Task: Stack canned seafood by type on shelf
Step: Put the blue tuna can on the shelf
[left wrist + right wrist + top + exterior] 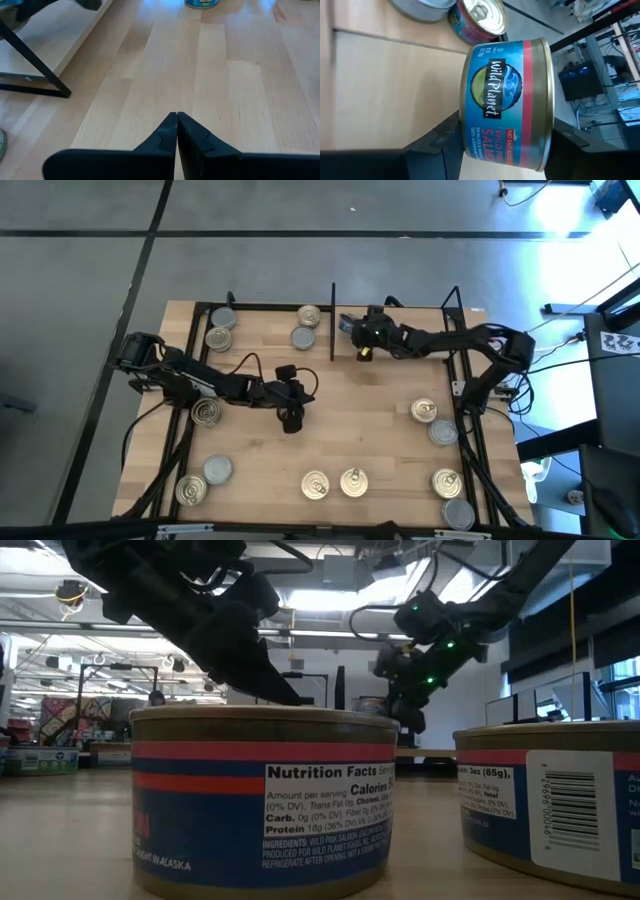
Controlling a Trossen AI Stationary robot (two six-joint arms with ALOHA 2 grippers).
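Observation:
My right gripper (362, 350) hovers over the shelf (400, 375), just right of its black divider (332, 320), and is shut on a blue-and-red salmon tin (507, 102). Two tins, one gold-lidded (309, 315) and one grey-lidded (303, 337), rest on their bases left of the divider. Two more (222, 327) sit in the far left corner. My left gripper (290, 420) is shut and empty above bare wood (177, 116) at mid-table. Other tins rest on their bases around the near and right parts of the plank. My right gripper pinches the tin between its two fingers, one finger (445, 142) at one flat end (466, 107) and the other at the opposite end (549, 120). The tin is turned on its side, label toward the wrist camera, lifted off the wood.
Loose tins lie at the near edge (315, 485), (352, 480), (447, 482), at the left (206, 412), (218, 470) and at the right (424, 411), (443, 432). Black frame bars (460, 340) edge the plank. In the low view two tins (262, 795), (550, 800) fill the foreground.

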